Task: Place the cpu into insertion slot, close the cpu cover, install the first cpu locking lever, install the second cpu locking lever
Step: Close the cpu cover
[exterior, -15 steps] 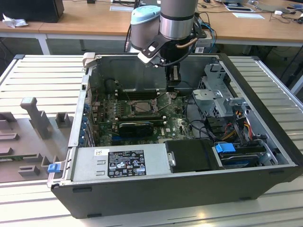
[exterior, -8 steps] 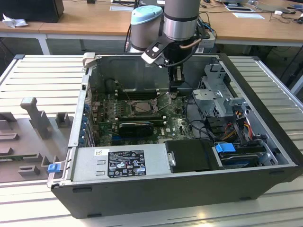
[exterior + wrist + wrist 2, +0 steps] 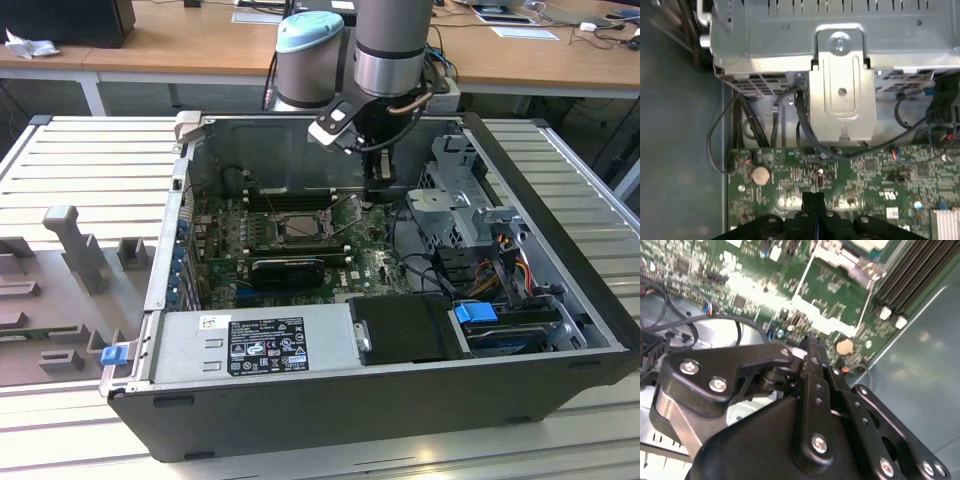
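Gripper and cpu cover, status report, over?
Gripper shut, nothing seen in it, low over the motherboard, to the exterior view's right of the socket. Cpu cover at the socket, latch state unclear. Black cables just beyond the gripper.

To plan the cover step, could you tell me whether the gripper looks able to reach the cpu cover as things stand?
Probably yes. The gripper hangs low inside the open case, towards the exterior view's right of the cpu cover, with only low motherboard parts between them; its jaws are shut.
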`<action>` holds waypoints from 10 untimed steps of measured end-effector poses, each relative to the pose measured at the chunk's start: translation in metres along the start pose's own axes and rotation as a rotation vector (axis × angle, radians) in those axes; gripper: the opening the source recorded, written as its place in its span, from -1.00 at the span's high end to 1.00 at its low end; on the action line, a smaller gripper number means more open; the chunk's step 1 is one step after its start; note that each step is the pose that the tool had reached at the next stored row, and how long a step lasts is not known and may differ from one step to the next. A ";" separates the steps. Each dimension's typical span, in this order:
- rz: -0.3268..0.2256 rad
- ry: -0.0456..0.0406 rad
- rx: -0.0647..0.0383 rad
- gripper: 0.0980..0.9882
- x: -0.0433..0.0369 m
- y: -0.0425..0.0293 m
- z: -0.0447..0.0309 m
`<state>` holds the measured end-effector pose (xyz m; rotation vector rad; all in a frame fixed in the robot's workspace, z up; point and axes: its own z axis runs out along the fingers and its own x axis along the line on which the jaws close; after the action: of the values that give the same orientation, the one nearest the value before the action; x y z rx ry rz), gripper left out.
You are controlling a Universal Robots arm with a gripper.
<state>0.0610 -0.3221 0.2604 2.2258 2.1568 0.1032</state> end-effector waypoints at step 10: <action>0.001 -0.0008 0.051 0.98 -0.0001 -0.0009 0.0131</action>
<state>0.0611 -0.3219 0.2473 2.2535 2.1822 0.0479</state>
